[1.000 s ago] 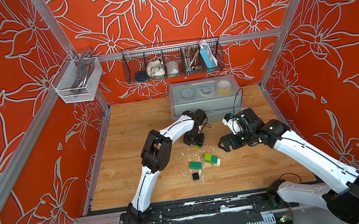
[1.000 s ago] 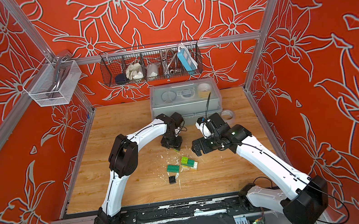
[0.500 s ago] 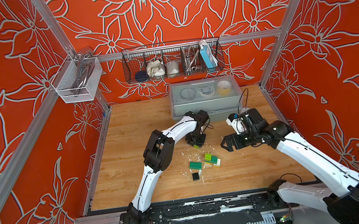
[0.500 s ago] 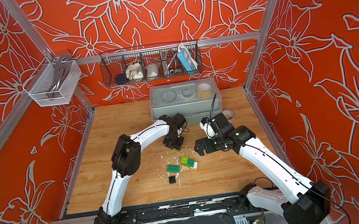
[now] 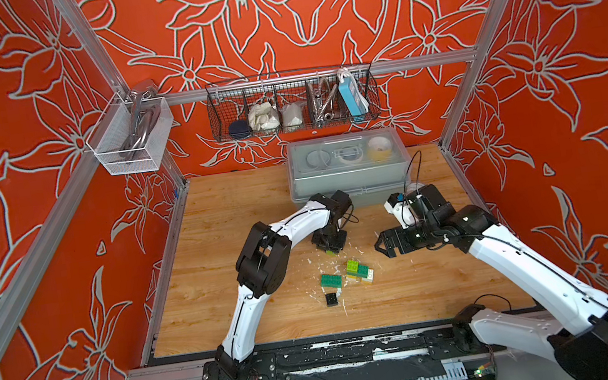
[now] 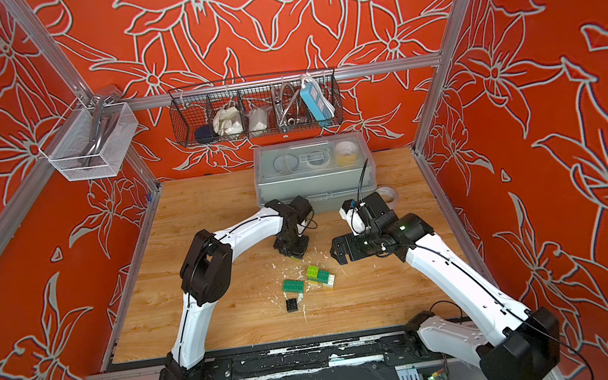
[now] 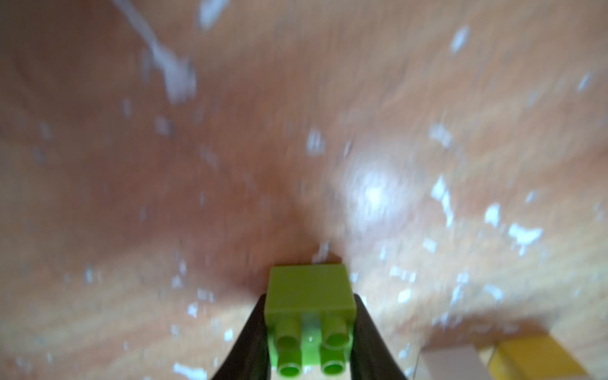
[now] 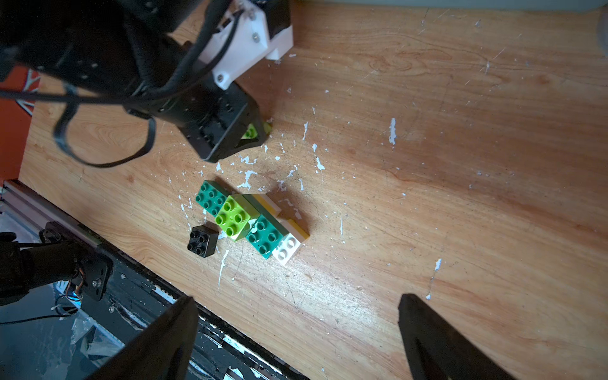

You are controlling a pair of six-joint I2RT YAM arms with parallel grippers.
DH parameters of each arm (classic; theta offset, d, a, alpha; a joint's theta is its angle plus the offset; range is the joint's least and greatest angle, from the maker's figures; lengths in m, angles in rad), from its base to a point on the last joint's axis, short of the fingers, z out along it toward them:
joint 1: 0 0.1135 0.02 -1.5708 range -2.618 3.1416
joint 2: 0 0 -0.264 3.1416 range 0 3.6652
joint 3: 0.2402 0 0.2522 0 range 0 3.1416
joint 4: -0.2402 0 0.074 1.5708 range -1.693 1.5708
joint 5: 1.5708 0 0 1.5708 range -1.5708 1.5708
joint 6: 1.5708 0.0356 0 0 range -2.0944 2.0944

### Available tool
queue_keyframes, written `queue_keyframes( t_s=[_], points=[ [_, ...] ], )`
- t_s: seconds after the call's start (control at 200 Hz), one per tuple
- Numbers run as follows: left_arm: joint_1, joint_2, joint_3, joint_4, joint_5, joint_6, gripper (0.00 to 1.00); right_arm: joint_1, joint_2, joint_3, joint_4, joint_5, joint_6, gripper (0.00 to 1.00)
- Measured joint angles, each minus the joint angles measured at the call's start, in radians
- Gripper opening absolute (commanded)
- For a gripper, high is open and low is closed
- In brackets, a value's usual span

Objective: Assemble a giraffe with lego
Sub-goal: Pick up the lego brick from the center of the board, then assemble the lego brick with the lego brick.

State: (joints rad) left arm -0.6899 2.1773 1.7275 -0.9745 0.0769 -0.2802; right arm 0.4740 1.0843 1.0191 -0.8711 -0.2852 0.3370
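My left gripper (image 5: 330,248) points down at the table and is shut on a lime green brick (image 7: 309,306), which also shows in the right wrist view (image 8: 250,132). In front of it stands a partly built giraffe (image 5: 358,271) (image 6: 320,275) (image 8: 263,230): a dark green body with a lime green brick on top and yellow and white bricks at its base. A loose dark green brick (image 5: 331,281) (image 8: 210,197) lies next to it, and a black brick (image 5: 332,299) (image 8: 202,241) sits nearer the front edge. My right gripper (image 5: 380,245) (image 8: 296,302) hovers open to the right of the bricks, holding nothing.
A grey lidded box (image 5: 349,176) stands at the back, just behind both wrists. A roll of tape (image 6: 390,195) lies beside it. A wire basket (image 5: 292,103) and a white mesh basket (image 5: 129,138) hang on the walls. White flecks dot the wooden table (image 5: 227,290).
My left gripper's jaws have closed onto the lime green brick. The right arm has drifted slightly to the right with its gripper still open.
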Motion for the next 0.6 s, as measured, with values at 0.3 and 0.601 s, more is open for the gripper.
queue_keyframes(
  t_s=[0.3,0.601],
  points=[
    [-0.148,-0.269,0.014,-0.100,0.016,-0.123,0.16,-0.033,-0.060,-0.044,-0.020,0.007,0.027,1.00],
    [-0.219,-0.226,0.095,-0.185,0.016,-0.199,0.16,-0.037,-0.076,-0.054,-0.020,-0.001,0.039,1.00]
  ],
)
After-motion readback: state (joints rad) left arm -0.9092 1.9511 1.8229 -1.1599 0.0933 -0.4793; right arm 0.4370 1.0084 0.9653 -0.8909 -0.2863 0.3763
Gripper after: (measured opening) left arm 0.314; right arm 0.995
